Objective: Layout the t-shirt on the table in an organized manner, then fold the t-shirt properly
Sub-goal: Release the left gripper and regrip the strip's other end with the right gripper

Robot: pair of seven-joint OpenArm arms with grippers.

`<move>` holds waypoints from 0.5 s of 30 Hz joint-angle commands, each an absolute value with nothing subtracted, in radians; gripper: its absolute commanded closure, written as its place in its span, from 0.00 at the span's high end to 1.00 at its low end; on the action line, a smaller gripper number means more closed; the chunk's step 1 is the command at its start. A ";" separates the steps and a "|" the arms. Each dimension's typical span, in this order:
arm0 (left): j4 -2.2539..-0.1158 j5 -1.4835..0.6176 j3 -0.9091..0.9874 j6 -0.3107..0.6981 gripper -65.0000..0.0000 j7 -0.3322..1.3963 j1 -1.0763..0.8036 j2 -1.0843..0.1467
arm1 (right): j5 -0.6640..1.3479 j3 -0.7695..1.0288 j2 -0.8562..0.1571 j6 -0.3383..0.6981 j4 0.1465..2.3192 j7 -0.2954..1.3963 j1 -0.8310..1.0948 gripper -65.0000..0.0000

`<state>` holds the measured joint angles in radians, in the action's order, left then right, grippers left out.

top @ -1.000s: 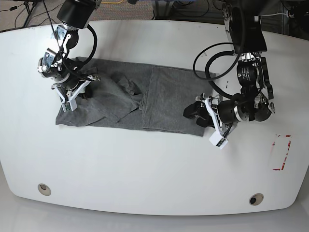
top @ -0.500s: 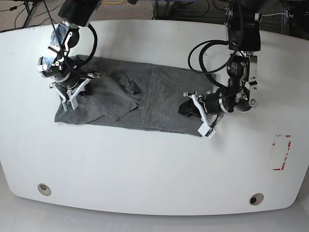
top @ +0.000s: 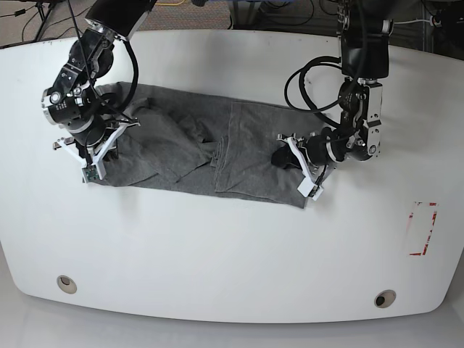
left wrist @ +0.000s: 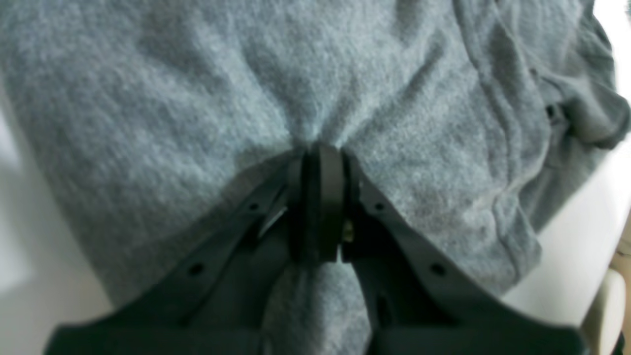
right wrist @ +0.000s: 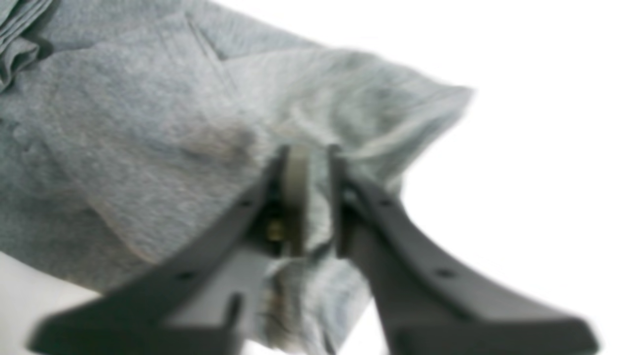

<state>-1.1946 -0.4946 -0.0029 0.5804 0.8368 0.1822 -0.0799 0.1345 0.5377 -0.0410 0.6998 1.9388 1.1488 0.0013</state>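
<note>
The heather-grey t-shirt (top: 181,145) lies crumpled lengthwise across the middle of the white table (top: 217,254), with folds bunched near its centre. My right gripper (top: 90,168) is at the shirt's left end, raised above it and starting to open, holding nothing; the right wrist view shows a gap between the jaws with grey fabric (right wrist: 123,123) beyond. My left gripper (top: 283,158) is at the shirt's right end, shut on cloth; in the left wrist view its tip (left wrist: 320,153) pinches a gathered ridge of the shirt (left wrist: 197,98). The collar label is hidden.
A red-and-white tape mark (top: 423,228) is on the table at the right. Two small round holes (top: 66,283) (top: 384,298) sit near the front edge. Cables and dark equipment lie behind the far edge.
My right gripper has moved left and toward the front, rising off the shirt's left end. My left gripper has shifted slightly left and back, coming down and closing on the shirt.
</note>
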 commanded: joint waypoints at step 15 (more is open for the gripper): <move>-1.202 -0.464 0.001 0.576 0.03 0.855 0.177 -0.134 | 0.567 0.957 -0.110 0.698 1.630 1.340 -0.133 0.72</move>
